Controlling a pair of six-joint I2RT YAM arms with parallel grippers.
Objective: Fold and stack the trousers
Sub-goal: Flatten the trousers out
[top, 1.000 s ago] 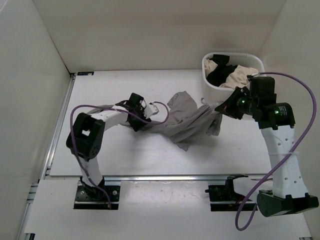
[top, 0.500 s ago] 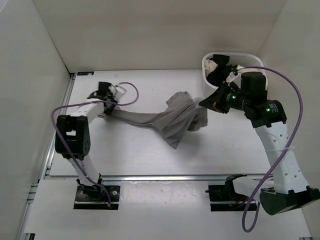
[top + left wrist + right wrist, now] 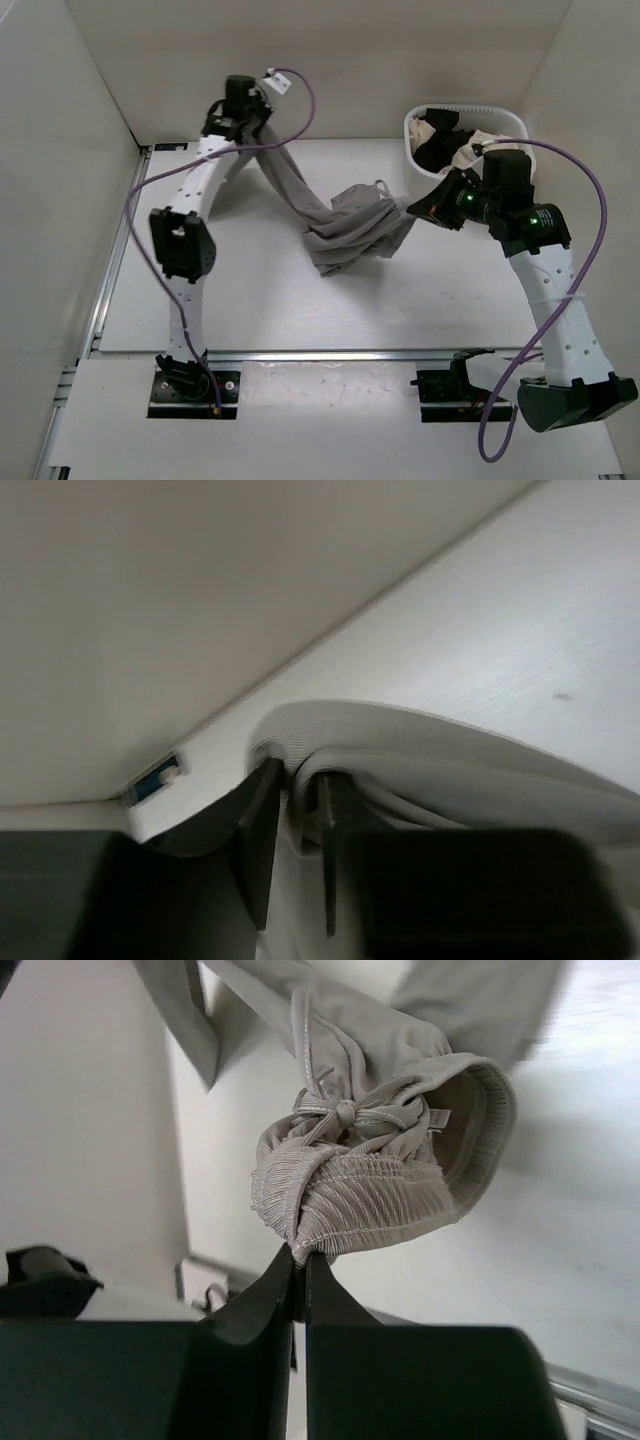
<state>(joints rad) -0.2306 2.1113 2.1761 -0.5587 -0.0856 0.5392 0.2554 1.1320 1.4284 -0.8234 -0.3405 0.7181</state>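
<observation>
Left gripper [image 3: 297, 785], raised at the far left, pinches a fabric edge, likely a leg hem. Right gripper [image 3: 300, 1258] is pressed together on the ribbed waistband [image 3: 370, 1205]. Trousers [image 3: 345, 230] hang between them, the middle bunched low over the table [image 3: 250, 300]; contact unclear.

Judgement: thin, light and limp, so they drape and twist freely. Best holds are the waistband corners and the hems.

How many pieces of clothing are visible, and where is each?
3. The grey trousers are held between the left end effector and the right end effector. A cream garment and a black garment lie in the white basket, far right. More may be hidden underneath.
</observation>
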